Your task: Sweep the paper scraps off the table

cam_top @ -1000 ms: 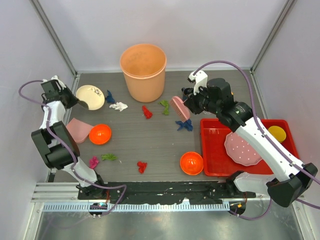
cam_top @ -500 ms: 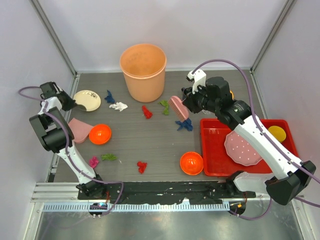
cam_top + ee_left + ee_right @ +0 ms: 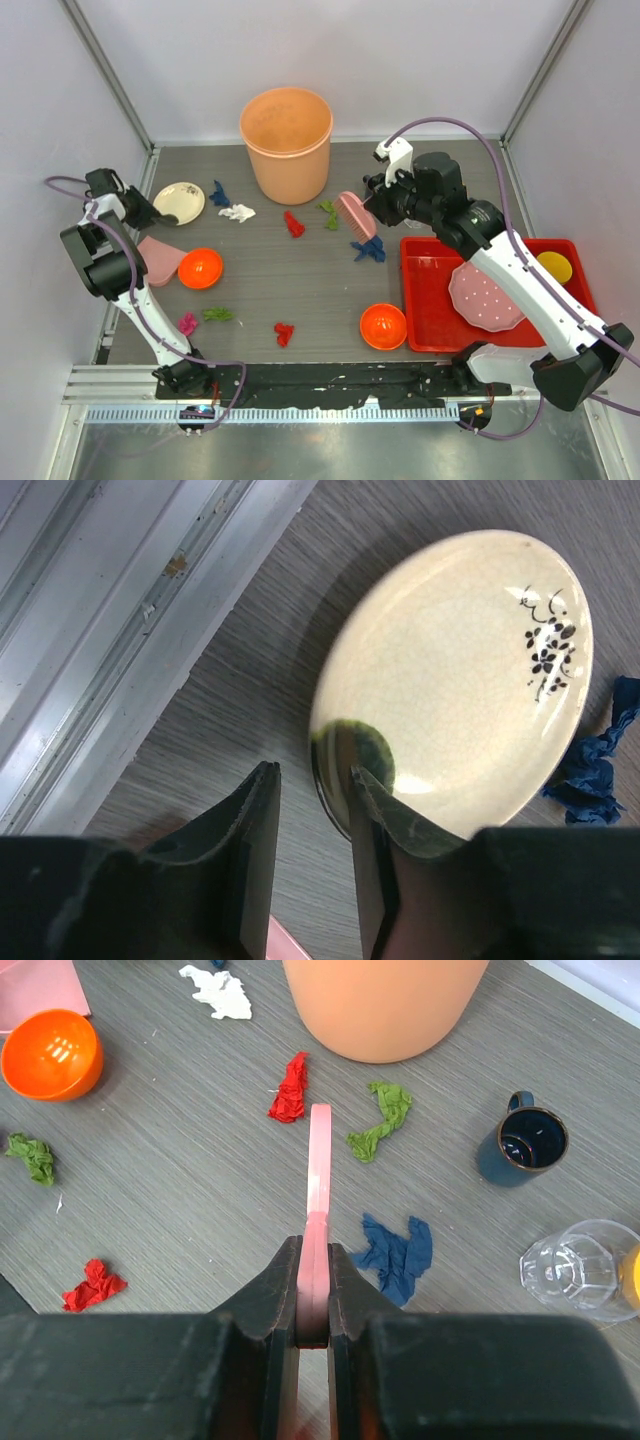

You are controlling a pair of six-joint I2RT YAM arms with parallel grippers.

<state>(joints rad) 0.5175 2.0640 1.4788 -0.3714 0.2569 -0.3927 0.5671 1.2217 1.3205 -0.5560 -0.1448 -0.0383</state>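
Note:
Paper scraps lie scattered on the table (image 3: pixel 290 280): blue (image 3: pixel 219 192), white (image 3: pixel 237 212), red (image 3: pixel 293 224), green (image 3: pixel 329 213), blue (image 3: pixel 369 250), magenta (image 3: pixel 187 323), green (image 3: pixel 218 314), red (image 3: pixel 284 332). My right gripper (image 3: pixel 378 205) is shut on a pink brush (image 3: pixel 357 215), held on edge above the table between the red scrap (image 3: pixel 291 1088) and the blue scrap (image 3: pixel 397 1250). My left gripper (image 3: pixel 140 210) is open at the left edge of a cream plate (image 3: pixel 180 202), one finger (image 3: pixel 385 810) over its rim (image 3: pixel 335 780). A blue scrap (image 3: pixel 600 760) lies beyond the plate.
A pink dustpan (image 3: pixel 155 260) and an orange bowl (image 3: pixel 200 267) sit at the left. A second orange bowl (image 3: pixel 383 325) sits near the front. An orange bucket (image 3: pixel 286 140) stands at the back. A red tray (image 3: pixel 425 300) is at the right. A mug (image 3: pixel 522 1145) and a glass (image 3: pixel 575 1265) stand near the brush.
My left arm has lowered and the cream plate has come down flat onto the table. The right arm and brush have barely moved.

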